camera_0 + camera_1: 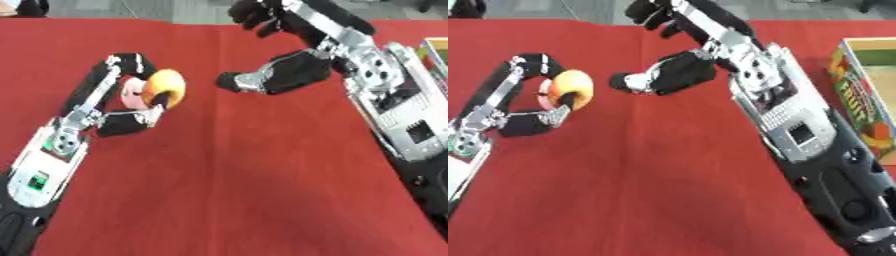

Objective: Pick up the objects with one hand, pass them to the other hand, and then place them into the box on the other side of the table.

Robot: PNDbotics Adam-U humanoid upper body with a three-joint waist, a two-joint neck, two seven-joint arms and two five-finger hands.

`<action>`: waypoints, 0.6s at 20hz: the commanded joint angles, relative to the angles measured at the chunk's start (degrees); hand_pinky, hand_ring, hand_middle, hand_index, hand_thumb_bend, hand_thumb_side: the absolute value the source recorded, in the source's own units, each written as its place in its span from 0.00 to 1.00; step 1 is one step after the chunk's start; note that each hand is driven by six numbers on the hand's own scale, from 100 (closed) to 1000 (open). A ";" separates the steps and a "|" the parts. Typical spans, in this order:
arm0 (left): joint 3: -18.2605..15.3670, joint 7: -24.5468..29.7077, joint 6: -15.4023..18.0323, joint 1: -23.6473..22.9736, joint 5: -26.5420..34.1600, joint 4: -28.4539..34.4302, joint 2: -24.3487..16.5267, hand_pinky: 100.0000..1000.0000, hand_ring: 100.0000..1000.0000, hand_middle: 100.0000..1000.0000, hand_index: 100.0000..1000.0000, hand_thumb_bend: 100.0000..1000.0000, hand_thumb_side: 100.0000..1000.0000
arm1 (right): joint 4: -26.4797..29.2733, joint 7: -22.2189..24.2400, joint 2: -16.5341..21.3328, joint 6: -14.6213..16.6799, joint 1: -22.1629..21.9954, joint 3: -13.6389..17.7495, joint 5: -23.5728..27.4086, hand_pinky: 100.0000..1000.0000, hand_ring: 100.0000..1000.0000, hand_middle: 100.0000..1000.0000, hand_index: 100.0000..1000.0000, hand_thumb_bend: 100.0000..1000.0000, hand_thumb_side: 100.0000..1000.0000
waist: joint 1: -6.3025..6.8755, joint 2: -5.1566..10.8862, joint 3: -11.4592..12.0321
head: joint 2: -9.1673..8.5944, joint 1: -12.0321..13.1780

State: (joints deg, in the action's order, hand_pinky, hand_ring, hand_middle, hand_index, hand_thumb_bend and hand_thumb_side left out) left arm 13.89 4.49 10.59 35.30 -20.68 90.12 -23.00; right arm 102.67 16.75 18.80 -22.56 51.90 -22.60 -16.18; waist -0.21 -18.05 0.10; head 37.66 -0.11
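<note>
left hand (131, 107): fingers and thumb curled round a round orange-yellow fruit (164, 88), looks like a peach or apple, with a separate pink round object beside it. It's held over the left part of the desk; it's lifted clear of the red cloth (236, 175).

right hand (271, 75): reaching in from the upper right, fingers spread and mostly relaxed, holding nothing. Its thumb tip sits near the fruit but there's a clear gap between them.

box (866, 95): colourful cardboard carton at the right edge of the desk, open on top, well apart from both hands. Something orange shows low on it; can't tell if that's printing or an item inside.

where we are (my guess): fruit is picked up and the handover is about to happen, nothing passed yet.

what could go wrong: the fruit is round and smooth, so if the left hand lets go before the right one has wrapped around it, it drops and rolls across the cloth. The left fingers also cover a lot of the fruit, so the right hand may clash with them. After that, the wide right forearm (794, 120) could nudge the box.
</note>
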 commanded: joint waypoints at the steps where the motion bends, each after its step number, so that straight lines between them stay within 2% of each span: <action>1: 0.19 0.27 0.41 0.72 0.20 1.88 0.03 0.66 0.64 0.52 0.45 0.03 0.07 | -0.01 0.71 -0.21 0.48 1.15 -0.29 -1.23 0.77 0.79 0.72 0.77 0.59 0.15 | -0.75 4.92 0.18 | -0.42 -0.14; 12: 1.34 -0.73 0.43 1.29 -0.96 3.38 1.22 0.66 0.63 0.52 0.45 0.03 0.07 | -1.09 2.65 -1.48 1.82 1.40 -1.86 -3.84 0.77 0.79 0.72 0.76 0.56 0.13 | -0.68 4.71 0.72 | -0.32 -0.93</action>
State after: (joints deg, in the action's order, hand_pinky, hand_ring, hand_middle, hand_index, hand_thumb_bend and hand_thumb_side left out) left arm 15.37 3.77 10.85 35.49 -21.28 91.94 -21.56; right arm 101.25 19.02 17.27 -20.97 52.01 -24.57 -19.45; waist -0.38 -18.06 0.79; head 37.66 -0.78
